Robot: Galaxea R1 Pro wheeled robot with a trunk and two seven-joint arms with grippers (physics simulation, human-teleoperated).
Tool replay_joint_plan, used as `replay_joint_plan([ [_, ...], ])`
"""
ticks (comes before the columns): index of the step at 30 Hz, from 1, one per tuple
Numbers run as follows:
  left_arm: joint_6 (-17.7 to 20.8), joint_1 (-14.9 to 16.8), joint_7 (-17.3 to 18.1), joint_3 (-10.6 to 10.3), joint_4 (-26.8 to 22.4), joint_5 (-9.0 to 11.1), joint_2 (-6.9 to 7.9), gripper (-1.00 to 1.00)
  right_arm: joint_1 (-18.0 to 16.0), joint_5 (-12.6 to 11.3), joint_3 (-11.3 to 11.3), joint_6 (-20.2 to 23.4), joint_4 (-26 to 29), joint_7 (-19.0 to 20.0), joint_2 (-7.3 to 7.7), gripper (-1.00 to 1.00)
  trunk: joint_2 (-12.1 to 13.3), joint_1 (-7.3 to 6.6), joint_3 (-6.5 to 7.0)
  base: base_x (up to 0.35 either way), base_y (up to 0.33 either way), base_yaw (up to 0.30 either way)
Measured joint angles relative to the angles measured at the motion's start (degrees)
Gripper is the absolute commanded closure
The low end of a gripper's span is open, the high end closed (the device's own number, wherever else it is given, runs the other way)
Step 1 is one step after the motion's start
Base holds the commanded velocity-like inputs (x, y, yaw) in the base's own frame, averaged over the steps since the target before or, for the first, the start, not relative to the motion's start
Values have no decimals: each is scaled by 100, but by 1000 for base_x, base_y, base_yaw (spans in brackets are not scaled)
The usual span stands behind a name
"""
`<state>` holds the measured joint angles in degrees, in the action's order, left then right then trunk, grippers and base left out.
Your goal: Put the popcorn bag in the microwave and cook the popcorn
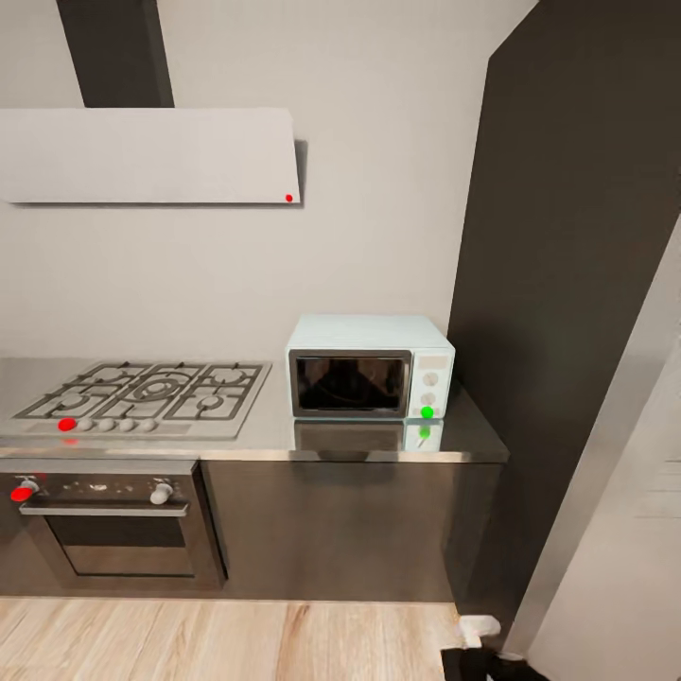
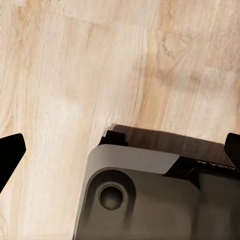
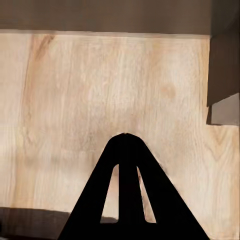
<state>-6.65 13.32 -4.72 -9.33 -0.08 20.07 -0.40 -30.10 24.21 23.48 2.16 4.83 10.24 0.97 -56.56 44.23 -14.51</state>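
**Microwave shut, popcorn bag hard to place**

The microwave [image 1: 371, 367] is seen sitting on the steel tabletop [image 1: 274, 430], just beside the gas hob [image 1: 142, 397], with its door closed and a green dot lit on the control panel. No popcorn bag can be made out on the stretch of tabletop that's in frame, and the dark door glass gives only reflections, so whether a bag is inside can't be told. That scene would fit a bag lying somewhere off-frame just as well as a bag already shut in and heating, so progress can't really be pinned down from here.

Both arms are hung low over the wood floor [image 2: 75, 75]. The left claw [image 2: 120, 150] is spread wide, its dark fingertips seen at opposite edges of the wrist view, nothing held. The right claw [image 3: 126, 137] is pressed together to a point, nothing pinched.
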Motion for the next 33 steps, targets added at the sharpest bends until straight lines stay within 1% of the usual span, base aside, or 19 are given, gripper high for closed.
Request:
replay_joint_plan([
  [1, 2, 0, 0, -1, 2, 0, -1, -100, 3, -7, -2, -238, -247, -126, 20, 100, 0, 0, 0, 0, 0, 0],
  [2, 12, 0, 0, 0, 3, 0, -1, -100, 182, -7, -7, -684, -517, -420, 43, 100, 0, 0, 0, 0, 0, 0],
  [3, 18, 0, 0, 2, 3, 0, 2, -100, 470, -13, -9, -810, -586, -503, 46, 100, 0, 0, 0, 0, 0, 0],
  [4, 19, 0, 0, 5, 2, 4, 5, -100, 753, -16, -14, -870, -624, -576, 41, 100, 0, 0, 0, 0, 0, 0],
  [7, 12, 0, 0, 2, -2, 8, 7, -100, 1085, -15, -16, -906, -646, -624, 26, 100, 0, 0, 0, 0, 0, 0],
  [9, -13, 0, -14, 5, -4, 9, 13, -100, 1367, -17, -17, -929, -650, -636, 34, 100, 0, 0, 0, 0, 0, 0],
  [10, -17, 0, -26, 5, -4, 7, 15, -100, 1431, -19, -15, -933, -650, -637, 33, 100, 0, 0, 0, 0, 0, 0],
  [12, 5, 0, -61, -5, -3, -8, 29, -100, 1510, -19, -15, -939, -650, -639, 41, 100, 0, 0, 1, 0, 0, 0],
  [15, -24, 1, -73, -19, -8, -38, 75, -100, 1535, -22, -14, -937, -650, -639, 47, 100, 0, 0, 1, 0, 0, 0],
  [24, -33, 0, -74, -20, -11, -44, 85, -100, 1541, -25, -15, -882, -657, -639, 34, 100, 0, 0, 1, 0, 0, 0],
  [25, -33, 1, -74, -20, -10, -44, 85, -100, 1880, -28, 36, -910, -618, -652, 230, 100, 0, 0, 2, 0, 0, 0],
  [26, -34, 0, -75, -19, -12, -44, 85, -100, 2186, -18, 27, -908, -628, -650, 249, 100, 0, 0, -1, 0, 0, 0],
  [27, -34, 1, -73, -20, -10, -44, 85, -100, 2120, -20, 30, -908, -625, -650, 251, 100, 0, 0, 1, 0, 0, 0],
  [33, -36, 1, -73, -20, -11, -44, 85, -100, 2118, -20, 29, -908, -626, -650, 250, 100, 0, 0, 1, 0, 0, 0],
])
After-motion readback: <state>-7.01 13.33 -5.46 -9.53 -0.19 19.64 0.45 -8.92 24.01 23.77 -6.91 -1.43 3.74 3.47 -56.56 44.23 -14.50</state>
